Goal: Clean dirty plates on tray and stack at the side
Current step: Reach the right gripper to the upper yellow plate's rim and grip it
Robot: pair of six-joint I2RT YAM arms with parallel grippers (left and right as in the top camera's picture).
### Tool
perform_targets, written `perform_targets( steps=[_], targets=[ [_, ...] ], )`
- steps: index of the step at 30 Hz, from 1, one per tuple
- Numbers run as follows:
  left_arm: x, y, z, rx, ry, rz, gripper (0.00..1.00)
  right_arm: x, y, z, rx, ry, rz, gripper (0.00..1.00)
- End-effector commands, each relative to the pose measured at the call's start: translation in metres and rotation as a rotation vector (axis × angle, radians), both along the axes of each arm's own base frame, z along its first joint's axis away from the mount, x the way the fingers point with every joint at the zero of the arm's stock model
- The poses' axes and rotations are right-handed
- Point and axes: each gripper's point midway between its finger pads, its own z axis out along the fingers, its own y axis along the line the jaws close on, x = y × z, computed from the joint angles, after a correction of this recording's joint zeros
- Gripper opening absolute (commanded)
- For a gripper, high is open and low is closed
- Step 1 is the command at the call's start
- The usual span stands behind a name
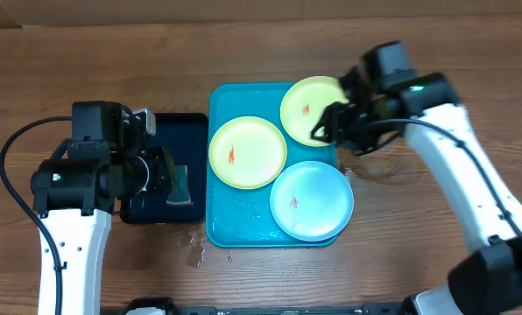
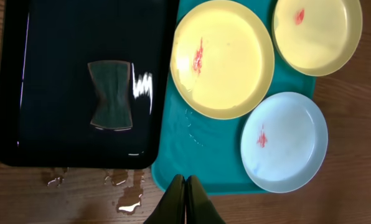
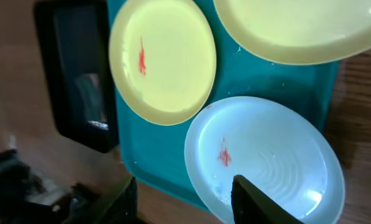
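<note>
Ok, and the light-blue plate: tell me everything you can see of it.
The light-blue plate is round and shallow with a raised rim, glossy like plastic. A small red-orange smear marks its middle, and it looks wet. It lies flat, face up, on the near right corner of the turquoise tray, rim overhanging the tray's edge. The lime plate beside it is close; contact is unclear.
</note>
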Motion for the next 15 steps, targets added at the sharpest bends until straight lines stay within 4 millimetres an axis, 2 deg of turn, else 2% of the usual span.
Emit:
perform_targets(
  steps=[1, 9, 13, 15],
  targets=[
    [-0.001, 0.005, -0.008, 0.040, 0.035, 0.005, 0.06, 0.007, 0.006, -0.037, -0.160, 0.030, -0.062, 0.52],
    [-0.002, 0.014, -0.026, 0.091, 0.117, 0.023, 0.14, 0.032, 0.051, -0.079, -0.184, -0.042, -0.010, 0.52],
    [0.000, 0.014, -0.036, 0.091, 0.160, 0.021, 0.15, 0.040, 0.056, -0.100, -0.263, -0.083, -0.005, 0.51],
    [0.000, 0.014, -0.041, 0.091, 0.188, 0.019, 0.11, 0.041, 0.059, -0.110, -0.283, -0.084, 0.003, 0.51]
  ],
)
